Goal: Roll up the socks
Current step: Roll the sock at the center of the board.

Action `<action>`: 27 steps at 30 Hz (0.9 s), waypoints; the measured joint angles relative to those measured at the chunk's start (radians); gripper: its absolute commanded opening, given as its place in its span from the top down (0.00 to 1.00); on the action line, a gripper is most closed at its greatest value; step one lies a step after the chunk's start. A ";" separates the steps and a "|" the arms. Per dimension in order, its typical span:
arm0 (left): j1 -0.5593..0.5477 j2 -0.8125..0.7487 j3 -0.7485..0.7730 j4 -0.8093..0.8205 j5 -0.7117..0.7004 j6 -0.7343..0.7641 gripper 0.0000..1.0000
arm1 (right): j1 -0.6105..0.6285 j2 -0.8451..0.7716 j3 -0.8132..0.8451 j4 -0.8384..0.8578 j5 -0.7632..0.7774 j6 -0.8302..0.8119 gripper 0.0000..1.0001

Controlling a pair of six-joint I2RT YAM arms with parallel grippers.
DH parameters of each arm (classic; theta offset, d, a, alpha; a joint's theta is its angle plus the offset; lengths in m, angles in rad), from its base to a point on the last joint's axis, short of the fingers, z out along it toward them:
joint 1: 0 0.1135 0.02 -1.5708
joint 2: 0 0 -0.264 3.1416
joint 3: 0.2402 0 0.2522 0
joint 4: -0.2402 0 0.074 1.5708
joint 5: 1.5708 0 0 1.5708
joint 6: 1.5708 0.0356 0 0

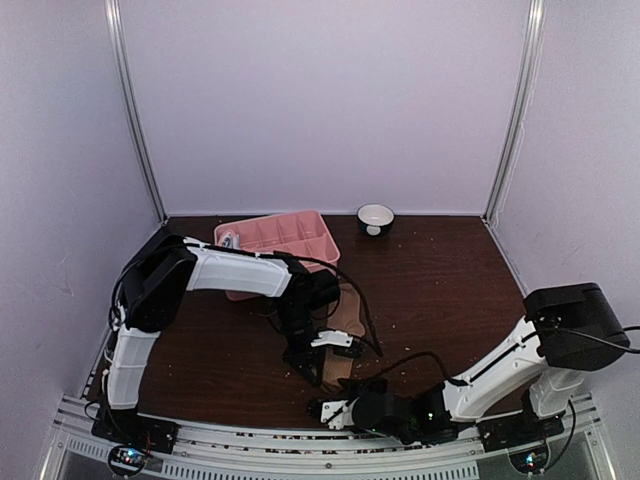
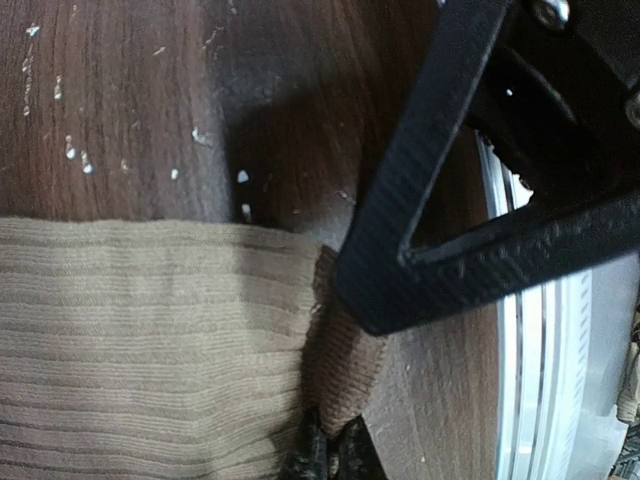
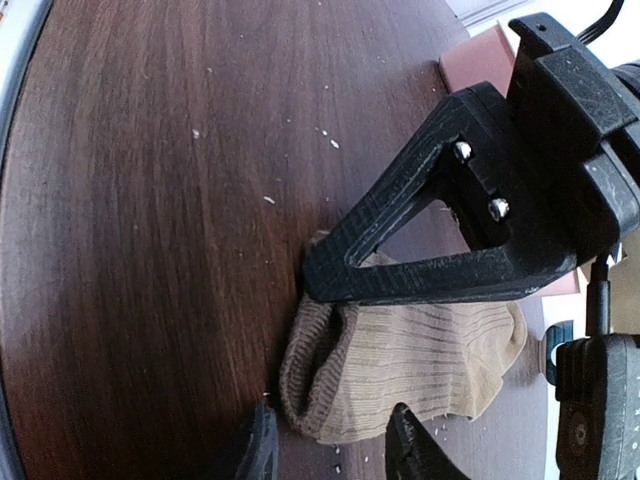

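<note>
At the near edge of the desk [image 1: 440,290], the tan sock [image 3: 420,360] lies with its long axis running away from the arms. The left hand [image 2: 330,452] pinches its near end. The right hand [image 3: 337,450], spread open, straddles that same end.

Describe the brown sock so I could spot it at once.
On the dark wooden table, find the pink tray near the back wall. Just in front of it, mid-table, lies the tan sock. Its soft, ribbed fabric sets it apart from the hard tray and the small round bowl.
</note>
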 measured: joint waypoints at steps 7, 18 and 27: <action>0.000 0.003 0.004 -0.008 0.004 0.001 0.92 | -0.011 0.032 0.037 -0.006 0.000 -0.035 0.83; 0.010 -0.089 -0.120 0.092 0.013 -0.004 0.55 | -0.034 0.027 0.024 -0.025 -0.048 0.135 1.00; 0.040 -0.317 -0.415 0.372 -0.043 -0.074 0.57 | -0.102 -0.051 -0.048 0.000 -0.253 0.376 1.00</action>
